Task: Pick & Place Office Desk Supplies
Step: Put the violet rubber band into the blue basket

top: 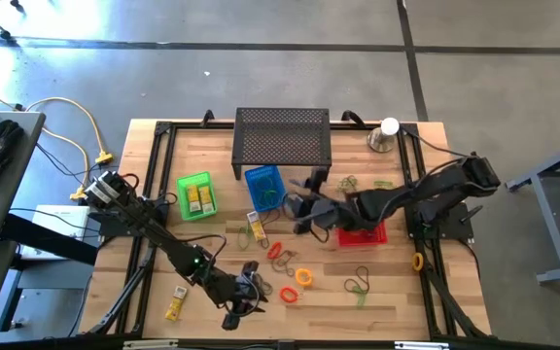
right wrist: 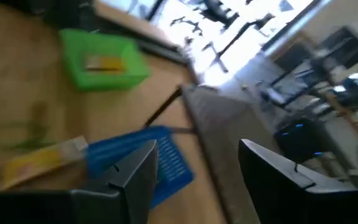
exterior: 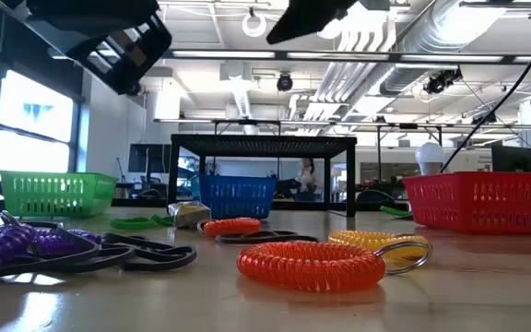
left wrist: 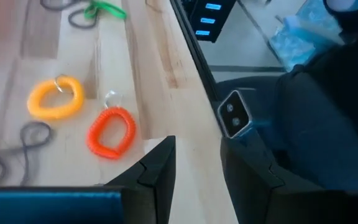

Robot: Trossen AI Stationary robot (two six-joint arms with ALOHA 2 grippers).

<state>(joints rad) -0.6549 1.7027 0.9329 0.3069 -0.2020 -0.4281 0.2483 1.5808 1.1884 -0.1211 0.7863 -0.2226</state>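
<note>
1. High view: my left gripper (top: 246, 297) hangs at the table's (top: 406, 292) near edge; my right gripper (top: 304, 199) hovers beside the blue basket (top: 263, 187).
2. Low view: an orange coil loop (exterior: 310, 265) lies nearest, with a yellow coil loop (exterior: 381, 243) behind it.
3. Left wrist view: my fingers (left wrist: 157, 171) are spread, holding nothing.
4. Right wrist view: my fingers (right wrist: 138, 171) are parted and empty beside the blue basket.

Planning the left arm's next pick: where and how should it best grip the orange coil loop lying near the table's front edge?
Probably from straight above. The orange coil loop lies flat on the table, apart from the yellow coil, so one finger can drop inside the ring and one outside, pinching a single side of the coil. Choose the side away from its small metal ring. The left gripper is open.
</note>
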